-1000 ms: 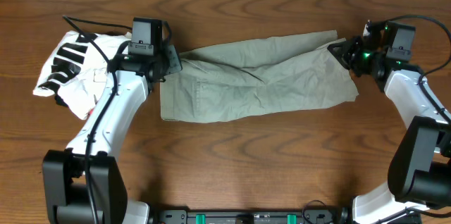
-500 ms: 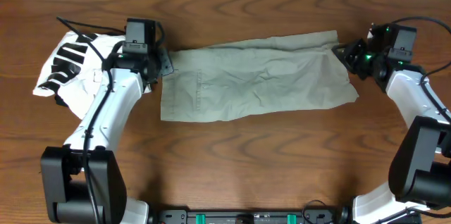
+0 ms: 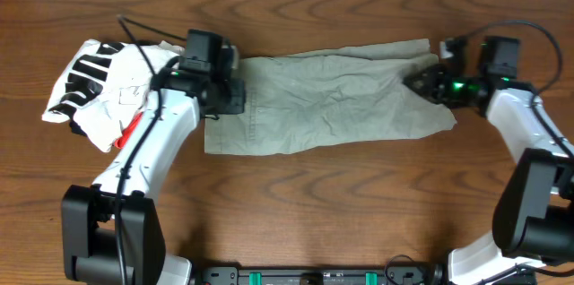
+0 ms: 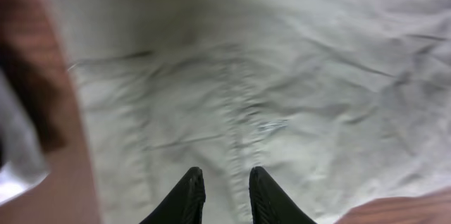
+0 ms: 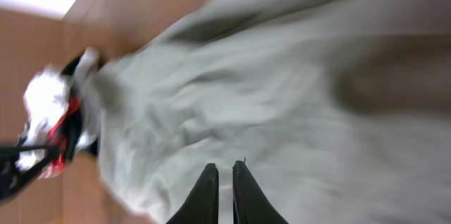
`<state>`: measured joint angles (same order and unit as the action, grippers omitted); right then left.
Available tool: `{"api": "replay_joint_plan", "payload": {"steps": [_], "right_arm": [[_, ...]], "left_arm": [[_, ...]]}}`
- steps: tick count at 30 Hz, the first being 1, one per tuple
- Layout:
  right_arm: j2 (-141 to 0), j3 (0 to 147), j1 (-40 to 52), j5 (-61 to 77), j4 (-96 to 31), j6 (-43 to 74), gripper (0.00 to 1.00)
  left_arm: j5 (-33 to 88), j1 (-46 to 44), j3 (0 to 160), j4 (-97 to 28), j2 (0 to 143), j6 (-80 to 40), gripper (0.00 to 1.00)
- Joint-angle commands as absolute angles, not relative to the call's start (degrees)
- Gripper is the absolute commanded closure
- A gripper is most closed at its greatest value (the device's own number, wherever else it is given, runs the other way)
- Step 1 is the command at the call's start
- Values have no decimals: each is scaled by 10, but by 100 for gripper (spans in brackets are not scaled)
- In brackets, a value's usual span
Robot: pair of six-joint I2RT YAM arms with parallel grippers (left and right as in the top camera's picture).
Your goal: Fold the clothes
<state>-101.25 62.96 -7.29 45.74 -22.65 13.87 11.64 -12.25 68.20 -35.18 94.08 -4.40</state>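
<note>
Left gripper (image 4: 224, 182) narrowly parted, empty, over the shorts (image 4: 282, 76); right gripper (image 5: 223, 175) nearly closed, empty, above them. Both wrist views blurred.

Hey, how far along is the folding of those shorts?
Done: the shorts lie spread fairly flat on the table. In hand: the left gripper and right gripper hover over opposite ends, neither visibly pinching cloth. Left: the end-to-end fold, which has not begun.
</note>
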Motion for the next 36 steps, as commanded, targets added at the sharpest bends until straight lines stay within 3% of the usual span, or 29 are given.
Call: {"api": "replay_joint_plan", "payload": {"steps": [1,8,20,27,36], "right_arm": [[-1015,635,-5,450,-229,102,94],[-1023,635,92,117,-326,205,95],[-1072,631,15,-76,-414,258,97],[-1066,634,-74,-65,-471,263,99],[-888,638,-72,194,-408,136,99]], "left_arm": [[109,-128,686,-335,958,-20,76],[109,-128,685,-332,1044,-20,77],[46,-128,685,-356,1112,-19,78],[23,-128,685,-375,1106,-15,78],[26,-136,694,-387,999,-20,73]]}}
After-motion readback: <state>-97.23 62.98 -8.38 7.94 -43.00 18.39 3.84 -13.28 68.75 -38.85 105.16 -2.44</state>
